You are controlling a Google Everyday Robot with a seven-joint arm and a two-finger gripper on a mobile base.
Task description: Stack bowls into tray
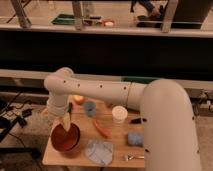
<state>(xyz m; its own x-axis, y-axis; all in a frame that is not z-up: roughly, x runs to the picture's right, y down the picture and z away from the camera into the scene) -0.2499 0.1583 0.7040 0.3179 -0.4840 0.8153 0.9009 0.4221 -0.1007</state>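
The bowls (65,139) sit nested on the bench (116,150). The gripper (67,119) hangs just above them; its state I cannot tell. The tray (63,20) is well apart, so the moving remains.

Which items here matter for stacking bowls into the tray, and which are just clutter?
Job: bowls, nested, front-left on the table; gripper just over them; green tray, far in the background.
Lying about: blue cup, white cup, blue sponge, grey cloth.

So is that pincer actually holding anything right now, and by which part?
Cannot be told. The pincer hangs right over the far rim of the glossy reddish-brown round bowl on the wooden table.
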